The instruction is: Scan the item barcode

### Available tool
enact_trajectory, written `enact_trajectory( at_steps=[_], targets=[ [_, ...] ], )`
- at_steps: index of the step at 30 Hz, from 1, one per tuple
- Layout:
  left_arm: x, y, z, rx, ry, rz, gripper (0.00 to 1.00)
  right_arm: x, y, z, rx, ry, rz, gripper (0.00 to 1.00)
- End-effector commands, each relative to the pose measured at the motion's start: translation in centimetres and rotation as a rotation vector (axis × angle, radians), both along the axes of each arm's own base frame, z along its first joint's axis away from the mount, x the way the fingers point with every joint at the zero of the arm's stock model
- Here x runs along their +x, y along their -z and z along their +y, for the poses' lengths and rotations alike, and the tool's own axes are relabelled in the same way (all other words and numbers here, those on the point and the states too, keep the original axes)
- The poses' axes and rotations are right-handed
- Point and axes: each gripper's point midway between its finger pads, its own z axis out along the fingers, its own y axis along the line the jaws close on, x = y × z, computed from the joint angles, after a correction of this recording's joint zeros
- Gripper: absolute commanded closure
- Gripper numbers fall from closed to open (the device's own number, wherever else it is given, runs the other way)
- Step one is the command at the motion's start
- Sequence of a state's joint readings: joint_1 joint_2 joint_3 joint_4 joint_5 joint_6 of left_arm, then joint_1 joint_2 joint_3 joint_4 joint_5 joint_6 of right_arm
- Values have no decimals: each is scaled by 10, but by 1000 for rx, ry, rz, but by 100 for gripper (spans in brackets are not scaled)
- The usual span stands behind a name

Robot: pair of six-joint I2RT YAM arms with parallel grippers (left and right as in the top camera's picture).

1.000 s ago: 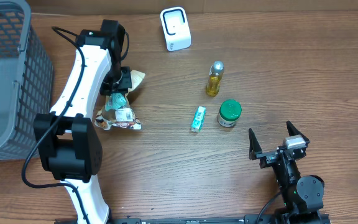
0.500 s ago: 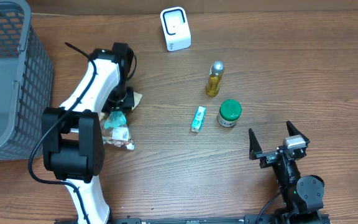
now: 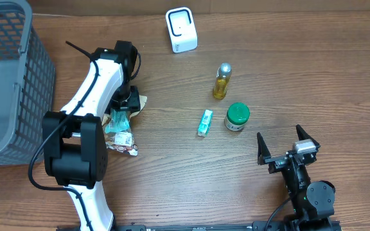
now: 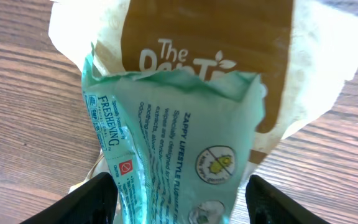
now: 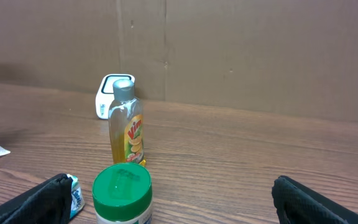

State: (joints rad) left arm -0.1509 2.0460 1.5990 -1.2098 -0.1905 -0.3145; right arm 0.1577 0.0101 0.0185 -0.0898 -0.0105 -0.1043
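The teal wipes packet (image 4: pixel 179 143) lies in the left half of the surface, between the grey basket (image 3: pixel 5 77) along the left edge and the centre. It rests on top of a brown-and-cream pouch (image 4: pixel 216 37). The white scanner (image 3: pixel 181 29) stands near the far edge, well apart from it, so we judge the barcode still unread.

Over the last second the left claw (image 4: pixel 179 202) has gone from a narrow pinch to a wide spread. Its two fingers now stand either side of the packet's lower end, and we cannot tell whether they still brush its edges. The pair of packets has also swung round and slid a little toward the near edge. To us this reads as a let-go, so a fresh grip is needed before any carry to the scanner.

Toward the centre sit a small teal sachet (image 3: pixel 204 122), a green-lidded jar (image 3: pixel 237 117) and a dish-soap bottle (image 3: pixel 221 81), all untouched. The right claw (image 3: pixel 280 138) waits fully spread near the near edge, holding nothing.
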Motion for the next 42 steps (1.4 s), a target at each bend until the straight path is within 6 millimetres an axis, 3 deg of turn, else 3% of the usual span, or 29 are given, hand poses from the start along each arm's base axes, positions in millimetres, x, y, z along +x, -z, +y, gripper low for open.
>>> enact_trajectory(
  at_steps=[1,4,9,14,18,22,23,24,31,33,34,39,42],
  targets=[
    [9,-16,-4,-22,-6,-38,37,0,2,-1,3,7,-2,0],
    [5,-15,-5,-32,-7,-22,44,0,2,-1,2,7,-2,0],
    [4,-15,-9,-52,-8,-16,65,0,2,-1,3,7,-2,0],
    [15,-35,-9,-69,-17,-53,66,0,2,-1,3,7,-2,0],
    [28,-59,-25,-138,-7,-101,67,0,2,-1,3,7,-2,0],
    [25,-58,-30,-145,2,-91,67,0,2,-1,3,7,-2,0],
    [25,-58,-29,-144,2,-89,65,0,2,-1,3,7,-2,0],
    [25,-58,-29,-139,2,-90,54,0,2,-1,2,7,-2,0],
    [13,-49,-3,-57,-84,-50,29,0,2,-1,3,7,-2,0],
    [9,-44,0,-53,-90,-33,15,0,2,-1,2,7,-2,0],
    [4,-38,3,-50,-93,-14,0,0,2,-1,2,8,-2,0],
    [-11,-8,15,-52,-119,37,0,0,2,-1,2,8,-2,0],
    [-13,1,13,-138,-83,54,5,0,2,-1,3,7,-2,0]
  ],
)
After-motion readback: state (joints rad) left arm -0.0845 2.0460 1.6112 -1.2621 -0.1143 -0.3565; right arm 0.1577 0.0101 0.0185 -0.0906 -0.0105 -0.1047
